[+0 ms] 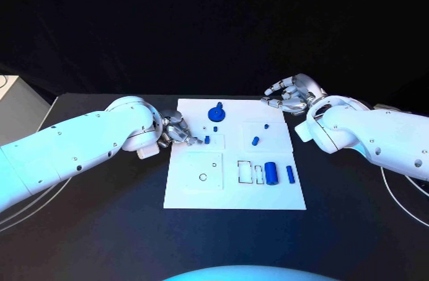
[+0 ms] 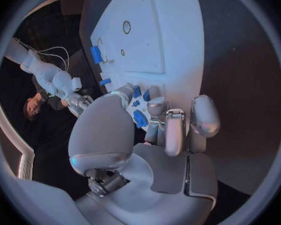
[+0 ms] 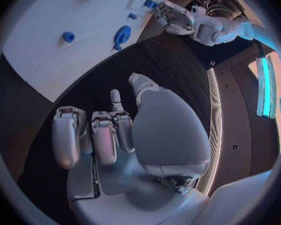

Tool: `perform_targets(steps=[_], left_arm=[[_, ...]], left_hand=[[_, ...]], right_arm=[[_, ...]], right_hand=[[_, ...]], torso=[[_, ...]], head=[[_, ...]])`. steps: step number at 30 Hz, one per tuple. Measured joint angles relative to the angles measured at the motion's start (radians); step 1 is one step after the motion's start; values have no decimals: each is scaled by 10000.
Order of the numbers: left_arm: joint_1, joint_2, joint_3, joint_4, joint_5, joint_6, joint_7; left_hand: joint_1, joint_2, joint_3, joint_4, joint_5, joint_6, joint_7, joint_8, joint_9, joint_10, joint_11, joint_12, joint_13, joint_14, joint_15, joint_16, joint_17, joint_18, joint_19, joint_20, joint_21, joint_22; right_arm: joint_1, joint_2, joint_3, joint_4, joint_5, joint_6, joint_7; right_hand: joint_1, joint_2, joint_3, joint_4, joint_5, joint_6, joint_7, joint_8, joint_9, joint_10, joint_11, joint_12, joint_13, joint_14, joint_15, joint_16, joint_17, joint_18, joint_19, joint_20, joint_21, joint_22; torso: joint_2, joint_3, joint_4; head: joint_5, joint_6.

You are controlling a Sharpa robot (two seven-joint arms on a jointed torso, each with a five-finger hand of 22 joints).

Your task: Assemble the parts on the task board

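Left hand (image 1: 179, 132) reached over task board (image 1: 234, 194) left edge, fingers curled, nothing seen held. Right hand (image 1: 287, 95) raised off board's far right corner, fingers curled, empty. Blue parts (image 1: 271, 173) laid on board, largest near its near right corner.

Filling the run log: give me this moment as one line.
left hand: at task board left edge, near small blue part | right hand: empty, off board | blue wheel: on board
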Motion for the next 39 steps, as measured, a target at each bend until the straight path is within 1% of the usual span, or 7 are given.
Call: perform_targets(steps=[10,15,18,21,24,28,39], left_arm=[[0,-293,496,458,84,-44,-7],[-5,-364,635,609,209,-173,63],[-29,-376,680,681,325,-384,295],[-56,-354,694,695,399,-742,805],[-69,-213,678,618,366,-1209,1561],[-110,90,498,403,11,-1873,2683],[-257,907,64,-644,-2011,-3397,4750]], left_hand=[[754,362,-626,-15,0,-696,334,-192,17,-810,269,-587,-819,-7,152,-318,0,1,-471,218,-423,-615],[1097,479,-820,-13,0,-1015,499,-291,-39,-1310,410,-882,-1307,-14,275,-492,0,0,-719,326,-644,-961],[1815,652,-730,-8,0,-1644,699,-409,-230,-2637,625,-1718,-2429,-232,571,-1197,-518,314,-1849,481,-1660,-2466],[2976,589,277,-75,0,-1955,946,-617,-671,-3724,875,-2280,-2925,-1507,789,-2313,-2273,641,-3324,705,-3141,-4336],[3955,44,2067,-333,0,-1924,1113,-759,-1258,-4235,1057,-2868,-3647,-2821,951,-3294,-3886,639,-3744,837,-3646,-4688],[4010,-386,3374,-944,0,-1892,1148,-926,-1897,-4377,1162,-3490,-4507,-3258,1035,-3468,-4547,640,-3897,888,-3529,-4580],[3508,-570,3926,-1865,0,-1779,1212,-1315,-2922,-4610,1251,-4491,-5787,-3647,1109,-3523,-5348,636,-4229,940,-3105,-4201]], right_arm=[[-5,-18,0,7,0,-1,4],[-7,-28,0,12,0,-2,8],[-9,-34,0,15,0,-3,12],[-9,-39,0,17,1,-5,19],[-12,-44,0,18,3,-9,32],[-12,-45,0,19,13,-21,65],[-12,-41,0,20,46,-69,194]], right_hand=[[0,0,0,0,0,0,0,0,-1,0,0,0,0,0,0,0,0,-1,0,0,0,-1],[0,0,0,0,0,0,0,0,-1,0,0,0,0,0,0,0,0,0,0,0,0,-2],[0,0,0,0,0,0,0,0,-1,0,0,0,0,0,0,0,0,0,0,0,0,-3],[0,0,56,0,0,0,0,0,6,0,0,0,0,0,0,0,0,0,0,0,0,-3],[0,0,56,-1,0,0,0,0,8,0,0,0,0,0,0,0,0,0,0,0,0,-4],[0,0,56,-1,0,-36,-36,0,8,0,0,-30,0,0,0,0,0,0,0,0,0,-4],[0,0,56,-1,0,-36,-36,0,7,0,0,-44,0,0,0,0,1,0,0,0,0,-5]], torso=[[-6,7,-1],[-6,7,-2],[-4,3,-5],[-1,2,-6],[-1,1,-5],[5,-6,0],[20,-6,-8]], head=[[-7,37],[-19,74],[-34,91],[-58,120],[-81,149],[-95,207],[-137,303]])
